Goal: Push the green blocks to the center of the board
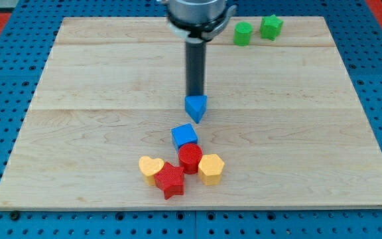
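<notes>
Two green blocks sit near the view's top right of the wooden board [98, 73]: a rounded green block [243, 33] and, just to its right, a green star [271, 26]. My tip [195, 95] is at the middle of the board, right behind a blue triangular block [196, 107] and touching or nearly touching it. The green blocks are far from the tip, up and to the right.
Below the blue triangle lies a cluster: a blue cube [184, 136], a red cylinder [190, 158], a yellow heart [151, 168], a red star [170, 180] and a yellow hexagonal block [211, 168]. A blue pegboard [5, 66] surrounds the board.
</notes>
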